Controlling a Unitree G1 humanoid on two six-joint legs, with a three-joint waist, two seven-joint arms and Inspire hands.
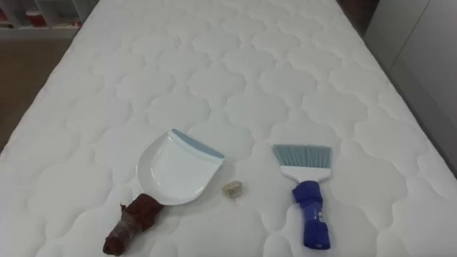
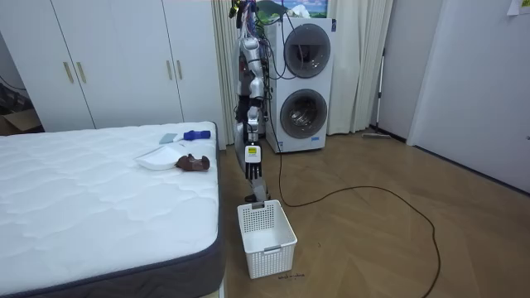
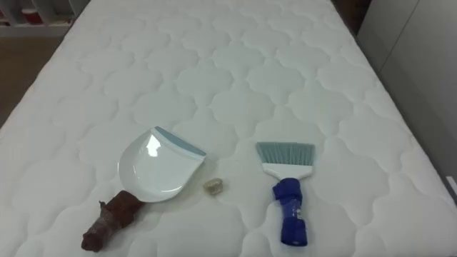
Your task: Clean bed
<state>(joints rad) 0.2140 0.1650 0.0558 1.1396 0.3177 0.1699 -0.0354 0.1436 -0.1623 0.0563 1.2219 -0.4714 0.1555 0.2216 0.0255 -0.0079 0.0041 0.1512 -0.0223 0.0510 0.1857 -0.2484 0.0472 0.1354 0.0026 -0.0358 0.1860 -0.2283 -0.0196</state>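
On the white quilted mattress (image 1: pixel 235 78) lies a white dustpan (image 1: pixel 175 170) with a light-blue lip, its handle wrapped in brown. A small pale crumpled scrap (image 1: pixel 233 189) sits just right of the pan. Further right lies a hand brush (image 1: pixel 307 189) with grey-blue bristles pointing away and a blue handle toward me. In the room view I stand at the bed's side facing these things. My left hand (image 2: pixel 253 164) hangs low by my leg, away from the tools.
A white slatted basket (image 2: pixel 266 237) stands on the wooden floor by the bed's corner, near my feet. Stacked washing machines (image 2: pixel 305 83) are behind me and white wardrobes (image 2: pixel 116 62) beyond the bed. The wardrobes run along the mattress's right edge (image 1: pixel 428 64).
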